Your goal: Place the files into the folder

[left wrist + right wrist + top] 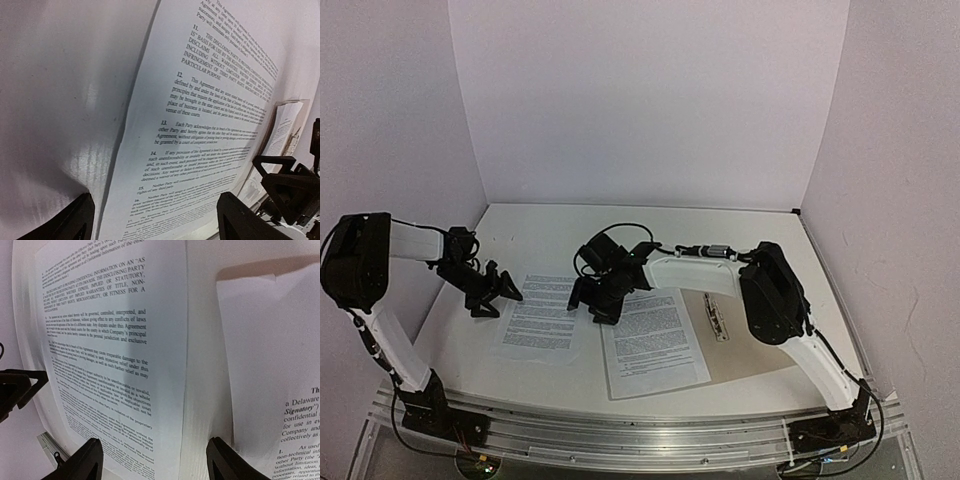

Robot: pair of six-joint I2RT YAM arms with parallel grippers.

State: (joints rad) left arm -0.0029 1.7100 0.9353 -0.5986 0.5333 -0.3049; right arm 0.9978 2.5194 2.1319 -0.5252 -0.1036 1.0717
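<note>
Two files show from above. The left sheet (542, 320) lies flat on the white table (540, 240), clear of the folder (740, 352). The right sheet (655, 345) rests with its right part over the open tan folder. Its left part seems to sit on the folder too, though the folder's edge is hidden there. A metal fastener strip (717, 318) lies uncovered inside the folder, just beside that sheet.

Only the top view shows the folder plainly; the left wrist view catches a sliver of it. The left gripper (500, 297) hangs at the left sheet's outer edge, and the right gripper (592, 302) is between the sheets. Each wrist view shows its fingers spread wide above the left sheet, pinching nothing.
</note>
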